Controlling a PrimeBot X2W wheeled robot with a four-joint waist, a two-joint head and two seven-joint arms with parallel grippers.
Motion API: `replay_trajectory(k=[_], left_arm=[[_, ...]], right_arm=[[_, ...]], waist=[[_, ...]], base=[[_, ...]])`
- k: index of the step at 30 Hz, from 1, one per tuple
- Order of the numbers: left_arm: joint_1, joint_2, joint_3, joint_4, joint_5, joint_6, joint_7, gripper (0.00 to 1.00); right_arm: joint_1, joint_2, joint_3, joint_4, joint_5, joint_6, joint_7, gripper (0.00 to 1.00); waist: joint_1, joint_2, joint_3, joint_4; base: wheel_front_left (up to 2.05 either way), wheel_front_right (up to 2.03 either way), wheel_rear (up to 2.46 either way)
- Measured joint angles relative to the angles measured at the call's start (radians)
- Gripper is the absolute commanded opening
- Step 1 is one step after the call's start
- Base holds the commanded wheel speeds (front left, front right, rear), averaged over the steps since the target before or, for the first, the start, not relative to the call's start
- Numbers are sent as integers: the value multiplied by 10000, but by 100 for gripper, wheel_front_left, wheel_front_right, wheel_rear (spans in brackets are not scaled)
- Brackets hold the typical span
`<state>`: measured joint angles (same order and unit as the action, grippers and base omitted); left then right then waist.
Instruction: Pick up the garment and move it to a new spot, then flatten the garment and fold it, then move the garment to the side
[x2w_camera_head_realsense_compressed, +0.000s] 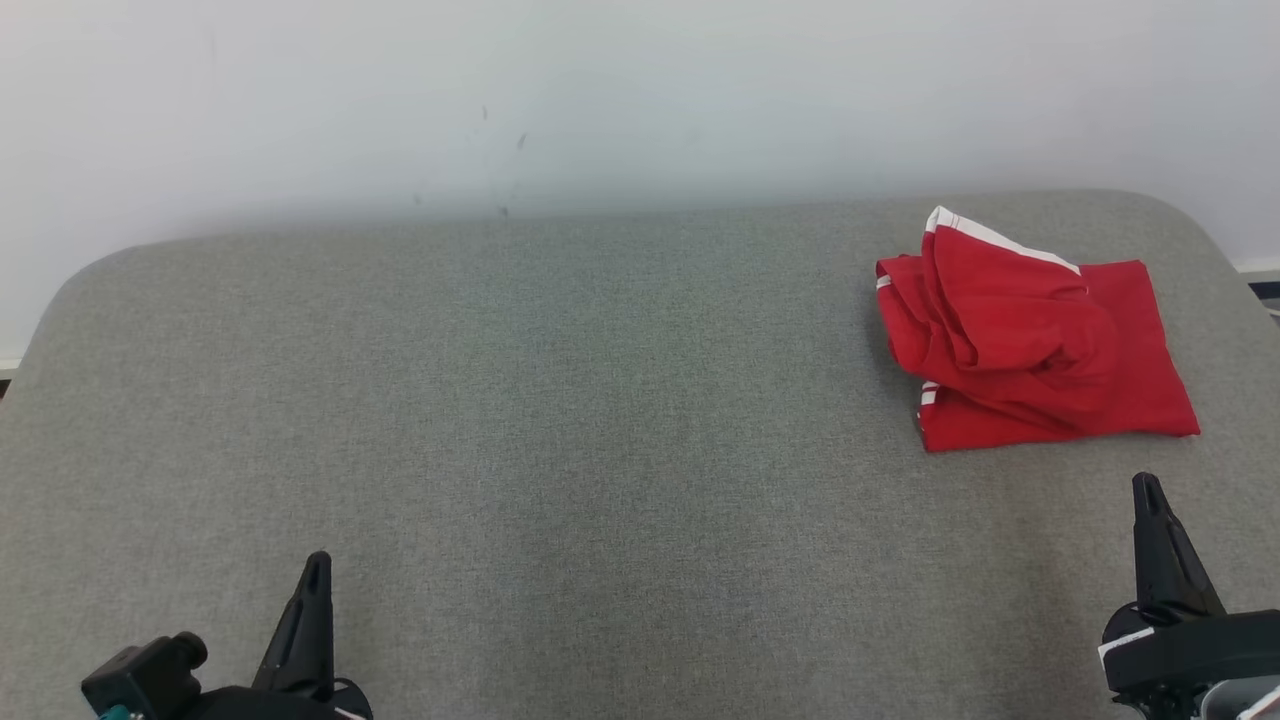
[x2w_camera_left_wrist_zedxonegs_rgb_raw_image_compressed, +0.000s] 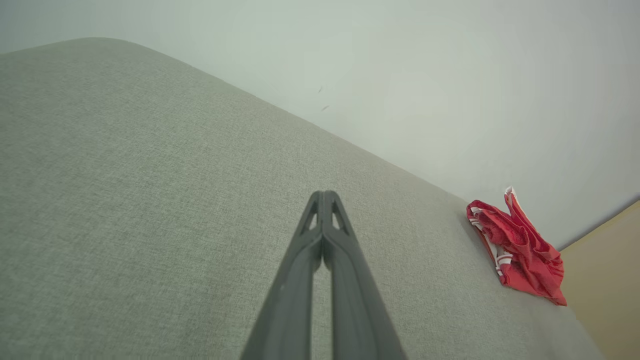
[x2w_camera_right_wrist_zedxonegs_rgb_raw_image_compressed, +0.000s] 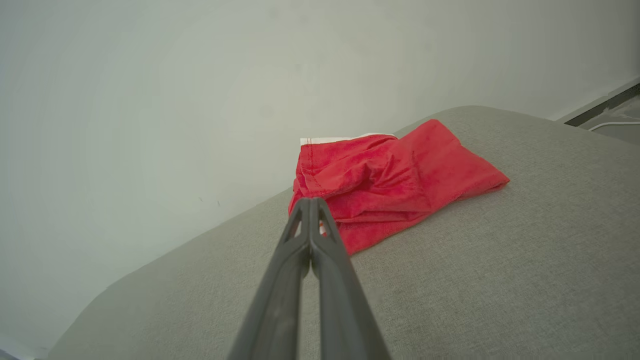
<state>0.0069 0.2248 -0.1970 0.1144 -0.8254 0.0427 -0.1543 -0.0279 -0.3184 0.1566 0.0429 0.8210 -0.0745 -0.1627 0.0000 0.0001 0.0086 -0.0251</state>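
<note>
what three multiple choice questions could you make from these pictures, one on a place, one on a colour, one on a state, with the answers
1. In the head view, where on the grey surface does the garment lie?
A. far right
B. near left
C. centre

2. What colour is the garment?
A. blue with yellow trim
B. red with white trim
C. plain green

3. How are the left gripper and right gripper?
A. both shut, holding nothing
B. both wide open
C. right shut on the garment

Answers:
1. A: it sits near the far right corner.
2. B: red cloth with white edging.
3. A: each wrist view shows the fingers pressed together, short of the cloth.
</note>
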Motion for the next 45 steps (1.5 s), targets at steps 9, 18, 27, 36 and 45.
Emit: replay_trajectory(k=[9,18,27,36,45], left_arm=[[-62,-199,362,192,-1014,-182,337,0],[-213,-420,709,416,-1868,-403,686,0],[-249,-665,1053,658,-2861,-614,1011,0],[-408,-874,1396,869,-3730,-792,1346,0],[-461,-1095,1804,1095,-4801,-976,1697,0]], right_arm=[[-39,330,-355,307,930,221,353,0],[-87,667,-708,617,1904,410,686,0],[-221,991,-1053,922,2813,673,1016,0],[-253,1323,-1404,1239,3799,899,1361,0],[-325,1684,-1785,1576,4800,1170,1716,0]], waist=[[0,0,-9,31],[0,0,-17,61],[0,0,-25,92],[0,0,-34,122],[0,-1,-43,156]], base=[[0,0,0],[0,0,0],[0,0,0],[0,0,0],[0,0,0]])
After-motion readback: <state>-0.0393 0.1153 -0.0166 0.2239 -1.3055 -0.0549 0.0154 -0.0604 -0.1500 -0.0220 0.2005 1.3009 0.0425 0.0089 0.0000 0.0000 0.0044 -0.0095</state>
